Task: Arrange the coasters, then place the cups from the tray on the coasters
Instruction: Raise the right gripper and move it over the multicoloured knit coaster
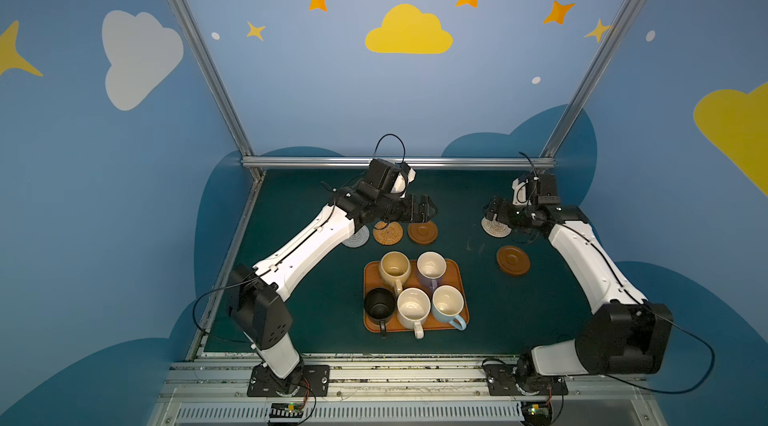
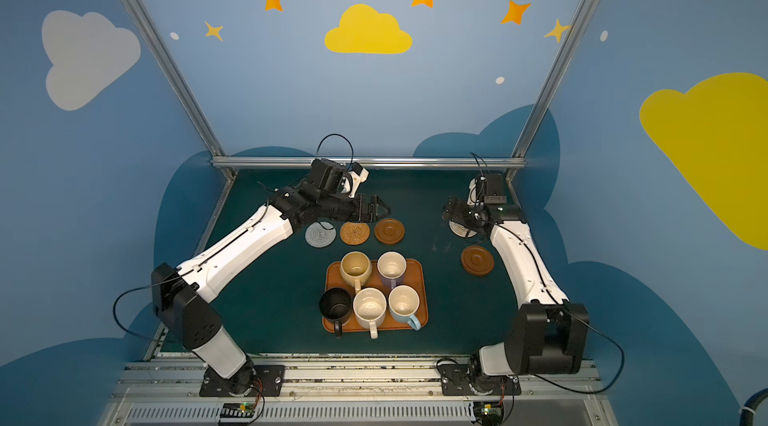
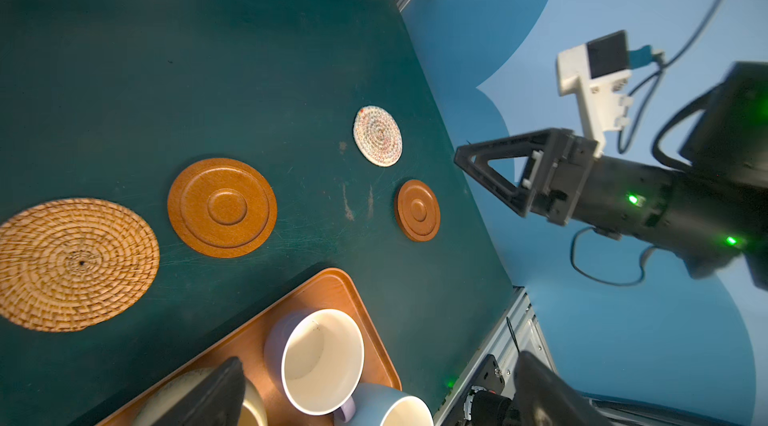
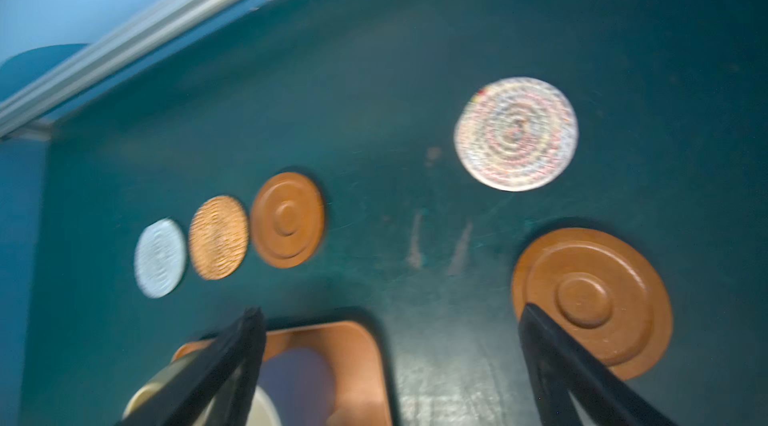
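1. Fingers: the left fingers [image 3: 216,395] are spread wide and hold nothing. In both top views they hang over the far edge of a row of three coasters, tips toward the right.
2. The right fingers [image 4: 552,361] also stand wide apart and empty, though that wrist view is blurred. In both top views they hang above the beige coaster [image 1: 495,229] and cover part of it.
3. The row under the left fingers runs left to right in a top view: grey coaster [image 2: 320,234], rattan coaster [image 2: 354,233], wooden coaster [image 2: 389,231]. They lie flat on the desk [image 1: 311,299], close side by side without overlap.
4. The beige coaster lies well apart from that row, toward the right side. The second wooden coaster [image 1: 513,260] lies near it, closer to the front, and does not touch it.
5. The tray [image 1: 455,274] sits mid-desk in front of the row and touches no coaster.
6. All five cups stand upright on the tray. The yellow cup [image 1: 395,268] and lavender cup [image 1: 431,268] are at the back.
7. The black cup [image 1: 379,305], cream cup [image 1: 413,307] and blue cup [image 1: 448,304] are at the front, with the black cup at the tray's left edge. The black and cream handles reach past the front rim.
8. Every coaster is bare.
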You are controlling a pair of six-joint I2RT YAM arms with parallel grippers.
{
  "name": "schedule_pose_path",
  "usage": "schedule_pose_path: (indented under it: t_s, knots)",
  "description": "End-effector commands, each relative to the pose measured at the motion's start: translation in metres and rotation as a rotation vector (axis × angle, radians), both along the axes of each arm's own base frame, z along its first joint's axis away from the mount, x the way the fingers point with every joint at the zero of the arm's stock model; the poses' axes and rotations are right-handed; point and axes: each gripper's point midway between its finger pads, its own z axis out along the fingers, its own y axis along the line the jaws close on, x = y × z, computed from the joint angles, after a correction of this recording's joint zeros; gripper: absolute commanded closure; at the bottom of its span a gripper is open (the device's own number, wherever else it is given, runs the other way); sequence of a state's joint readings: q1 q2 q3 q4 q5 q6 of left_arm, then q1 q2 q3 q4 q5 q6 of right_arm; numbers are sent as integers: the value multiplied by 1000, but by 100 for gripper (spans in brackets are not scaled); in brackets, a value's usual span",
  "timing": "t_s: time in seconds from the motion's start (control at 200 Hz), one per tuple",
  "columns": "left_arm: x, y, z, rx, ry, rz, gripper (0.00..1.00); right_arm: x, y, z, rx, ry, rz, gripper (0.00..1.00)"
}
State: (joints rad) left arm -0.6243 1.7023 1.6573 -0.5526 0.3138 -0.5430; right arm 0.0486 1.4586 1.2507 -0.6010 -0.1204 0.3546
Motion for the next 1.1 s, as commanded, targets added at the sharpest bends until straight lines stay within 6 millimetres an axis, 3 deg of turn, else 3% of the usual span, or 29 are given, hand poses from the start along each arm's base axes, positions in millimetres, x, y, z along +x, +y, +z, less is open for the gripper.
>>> schedule_pose_path:
  t_s: [0.0, 0.175, 0.29, 0.39, 0.611, 0.786, 0.951, 1.096]
  knots:
    - [16, -7, 8, -9, -54, 15, 0, 20, -20, -15, -22, -3, -25, 5]
    - [37, -28, 1, -31, -66, -20, 0, 37, -50, -46, -21, 172, -105, 6]
    - [50, -42, -9, -31, -49, -41, 0, 46, -58, -66, -10, 321, -94, 9]
    - [60, -49, -22, -15, -28, -44, 0, 55, -62, -80, -23, 346, -90, 10]
    - [72, -54, -43, 11, 12, -48, 0, 65, -72, -108, -63, 390, -100, 13]
    - [80, -54, -78, 35, 99, -22, 0, 72, -77, -128, -94, 427, -101, 17]
    - [83, -56, -86, 37, 112, -22, 0, 76, -87, -140, -136, 460, -111, 28]
    - [81, -59, -94, 31, 148, -38, 0, 84, -87, -149, -135, 493, -90, 27]
